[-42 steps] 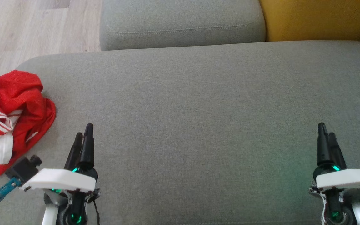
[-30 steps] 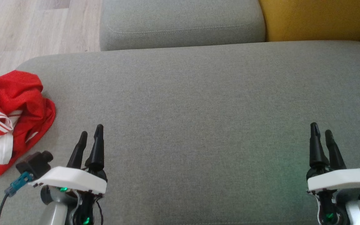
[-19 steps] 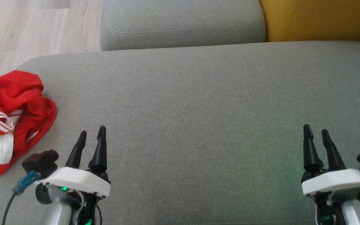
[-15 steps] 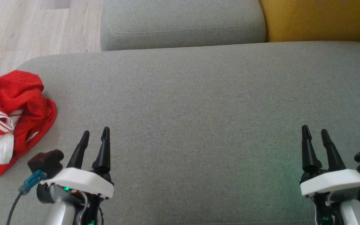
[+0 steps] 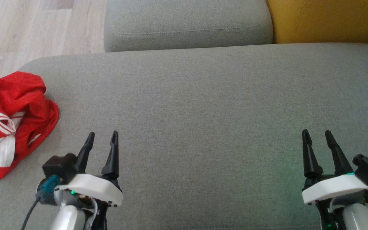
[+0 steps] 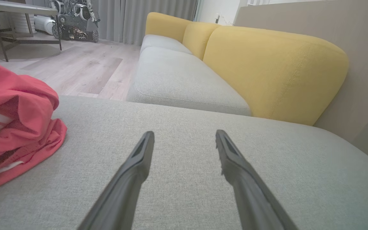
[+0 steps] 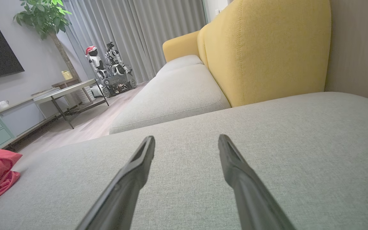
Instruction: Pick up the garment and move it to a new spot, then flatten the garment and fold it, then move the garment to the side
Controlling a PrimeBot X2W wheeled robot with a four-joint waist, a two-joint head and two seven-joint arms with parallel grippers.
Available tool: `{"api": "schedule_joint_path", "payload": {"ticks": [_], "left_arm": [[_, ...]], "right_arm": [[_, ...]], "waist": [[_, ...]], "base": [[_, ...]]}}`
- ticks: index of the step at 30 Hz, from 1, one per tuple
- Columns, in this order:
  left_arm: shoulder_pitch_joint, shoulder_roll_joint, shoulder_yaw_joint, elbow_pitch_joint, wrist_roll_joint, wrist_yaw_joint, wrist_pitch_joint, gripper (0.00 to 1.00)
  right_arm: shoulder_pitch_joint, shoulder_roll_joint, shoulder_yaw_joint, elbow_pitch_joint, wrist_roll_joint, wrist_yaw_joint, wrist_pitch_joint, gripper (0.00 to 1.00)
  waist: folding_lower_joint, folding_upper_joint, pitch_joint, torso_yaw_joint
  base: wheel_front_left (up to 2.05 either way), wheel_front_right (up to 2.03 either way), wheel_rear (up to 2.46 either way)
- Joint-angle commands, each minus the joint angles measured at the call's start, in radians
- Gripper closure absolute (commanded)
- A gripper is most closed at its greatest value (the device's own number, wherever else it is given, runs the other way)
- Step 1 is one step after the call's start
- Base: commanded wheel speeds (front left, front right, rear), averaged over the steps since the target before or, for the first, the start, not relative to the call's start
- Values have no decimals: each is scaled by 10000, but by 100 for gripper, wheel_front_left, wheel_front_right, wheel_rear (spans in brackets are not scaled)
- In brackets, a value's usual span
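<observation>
Left pincer (image 5: 103,133) and right pincer (image 5: 316,131), both with fingers spread apart and empty, over the grey seat cushion (image 5: 203,111); red garment (image 5: 14,105) at the cushion's left end.

Compared with the head view a little over a second earlier, each wrist has rolled: its two dark fingers, then overlapping almost edge-on, now show side by side with a clear gap. Both pincers have also shifted inward, the left one away from the garment. The garment has not moved. It is a crumpled red heap with white stripes and a white inner patch. It lies by the cushion's rounded left corner, near the left pincer but apart from it, and neither pincer touches it.
</observation>
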Motion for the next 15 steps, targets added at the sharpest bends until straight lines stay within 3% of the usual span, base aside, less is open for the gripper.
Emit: {"api": "schedule_joint_path", "payload": {"ticks": [1, 15], "left_arm": [[-650, 180, 169, -306, 302, 59, -135, 0], [-619, 170, 37, -69, 1632, 248, -544, 0]], "right_arm": [[-425, -222, 212, -303, -299, -6, -142, 0], [-362, -7, 276, -206, -1607, -7, -557, 0]], "waist": [[0, 0, 0, 1], [0, 0, -13, -66]], "base": [[0, 0, 0], [0, 0, 0]]}}
